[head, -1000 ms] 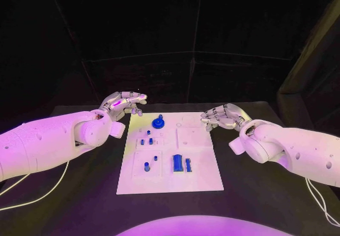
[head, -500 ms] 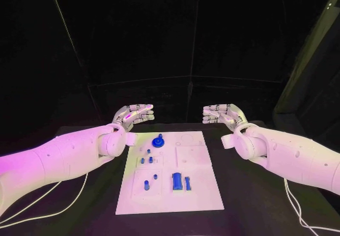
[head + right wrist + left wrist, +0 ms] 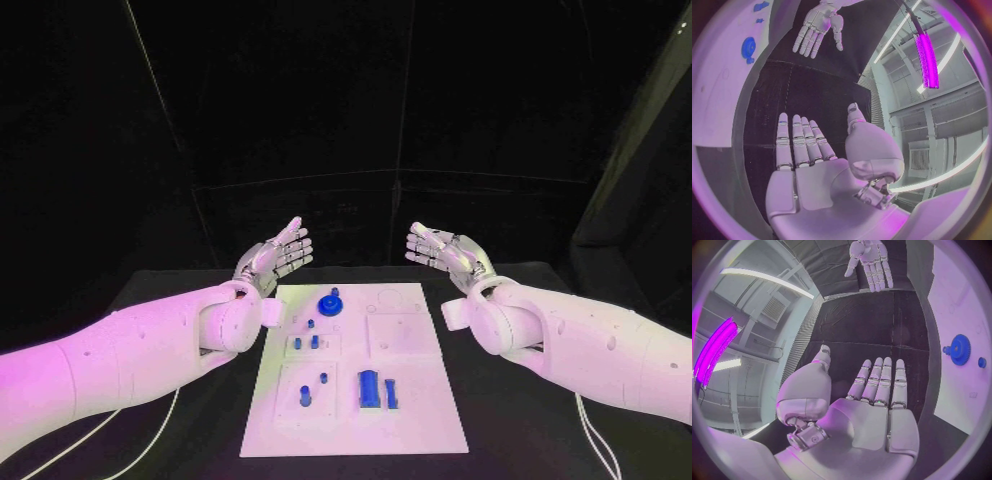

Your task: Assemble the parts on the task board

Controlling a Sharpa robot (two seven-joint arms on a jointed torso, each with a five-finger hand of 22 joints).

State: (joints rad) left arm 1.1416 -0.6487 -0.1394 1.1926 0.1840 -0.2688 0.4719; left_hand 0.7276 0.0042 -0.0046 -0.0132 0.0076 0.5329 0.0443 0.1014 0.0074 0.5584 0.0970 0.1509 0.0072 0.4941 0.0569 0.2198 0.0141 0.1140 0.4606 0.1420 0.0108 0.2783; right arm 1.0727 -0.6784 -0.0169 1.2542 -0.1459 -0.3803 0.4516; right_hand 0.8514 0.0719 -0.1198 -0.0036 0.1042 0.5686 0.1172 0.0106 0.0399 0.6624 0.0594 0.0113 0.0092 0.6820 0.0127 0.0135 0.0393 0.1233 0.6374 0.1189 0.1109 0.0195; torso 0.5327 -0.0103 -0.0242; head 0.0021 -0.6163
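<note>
Progress cannot be fixed from this moment: blue pieces are seen set about the task board [image 3: 353,375] — a blue gear [image 3: 332,304] near its far edge, small pegs [image 3: 304,342] mid-board, two upright blocks [image 3: 378,389] nearer the robot. Whether they are seated where they belong cannot be told. The white board lies mid-table. Both the left hand [image 3: 274,256] and right hand [image 3: 443,252] are raised beyond the board's far edge — fingers straight, nothing held.
</note>
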